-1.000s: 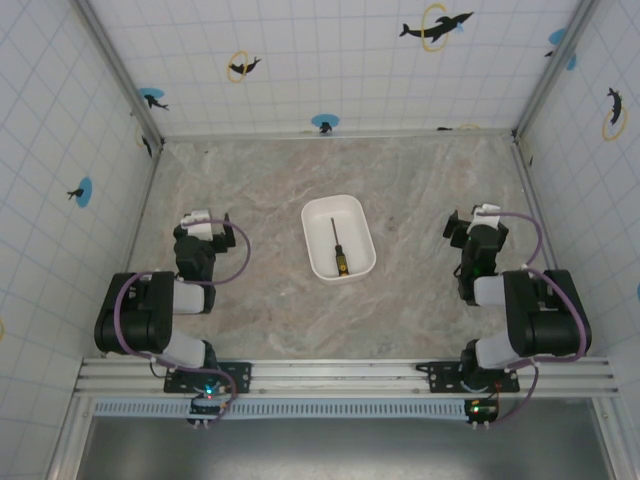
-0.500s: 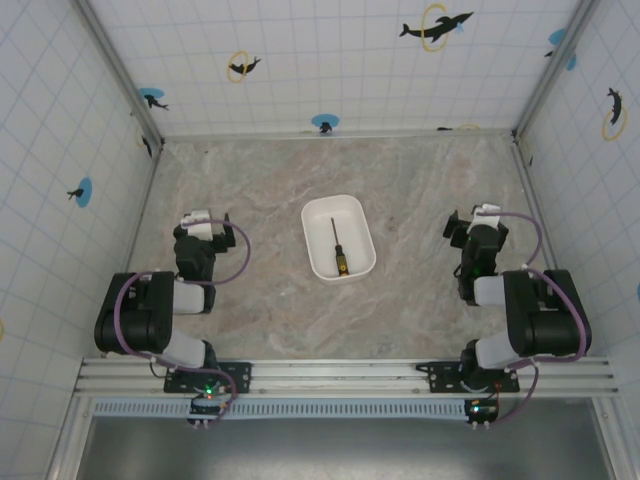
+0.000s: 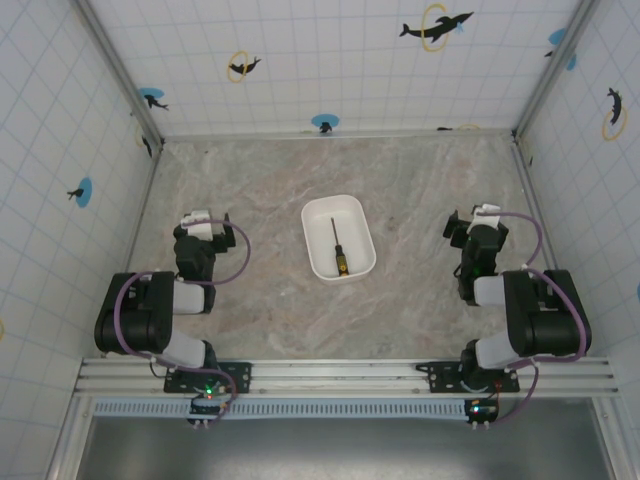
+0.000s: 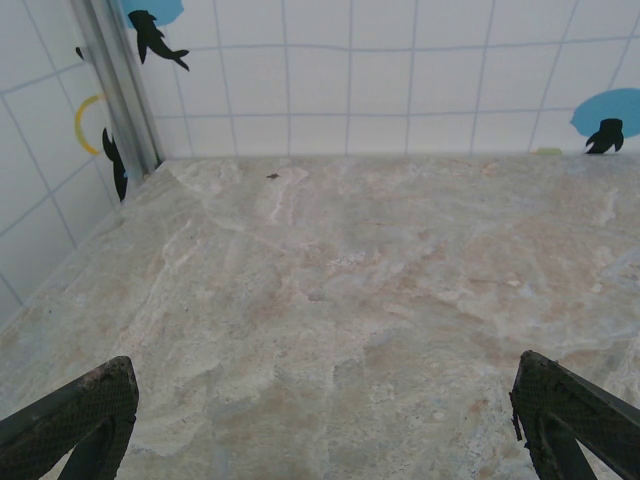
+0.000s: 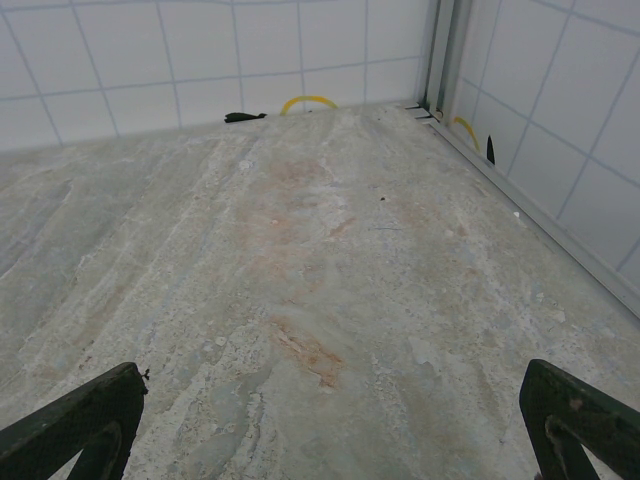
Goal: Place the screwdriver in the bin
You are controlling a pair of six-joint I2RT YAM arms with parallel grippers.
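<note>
Nothing has moved over the last second: both arms sit folded as before. From above, the screwdriver (image 3: 338, 248) lies inside the bin (image 3: 356, 221), handle toward the bin's near end and shaft pointing to its far end. Well apart from the bin on its left, the left tool (image 3: 203, 221) is spread wide and holds nothing. Well to the bin's right, the right tool (image 3: 474, 222) gapes the same way, above bare table (image 3: 260, 180).

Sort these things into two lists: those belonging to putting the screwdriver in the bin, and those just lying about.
Job in hand: screwdriver, lying in the bin; left arm's fingers; right arm's fingers, both open.
Just there: marbled table; tiled walls; sea-animal stickers.
</note>
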